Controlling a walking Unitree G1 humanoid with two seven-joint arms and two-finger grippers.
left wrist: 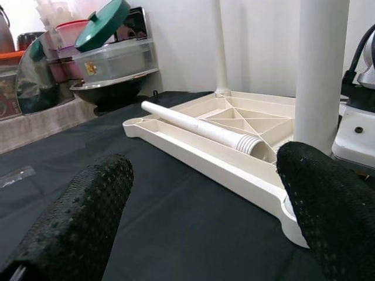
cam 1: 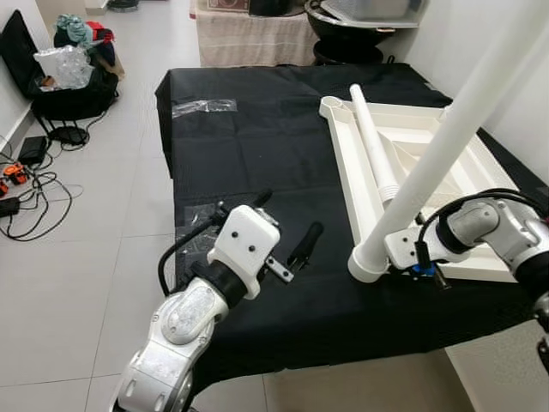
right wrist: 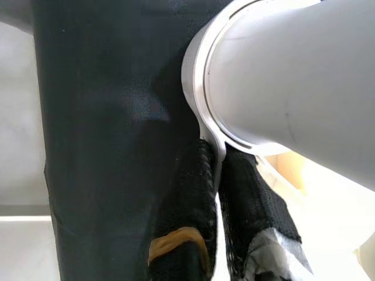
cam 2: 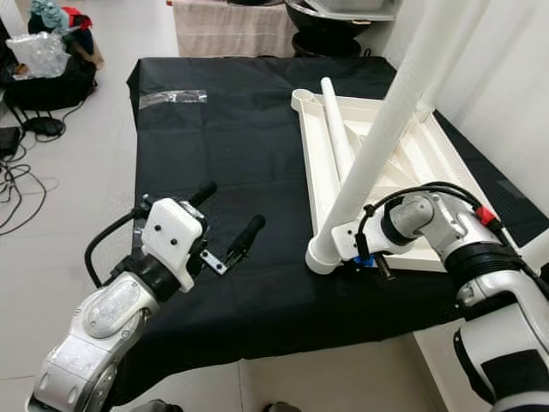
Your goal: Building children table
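The upturned white plastic tabletop point(cam 1: 467, 249) is seen lying on the black-draped surface point(cam 1: 257, 146), on the robot's right side. Its near corner rim is pinched by the right pincer point(right wrist: 218, 175), fingers nearly closed on the thin edge just beside the upright white leg tube point(cam 2: 377, 146). A loose white tube point(left wrist: 199, 126) is laid inside the tabletop. The left pincer point(cam 1: 285, 227) is held wide open above the cloth, nothing gripped.
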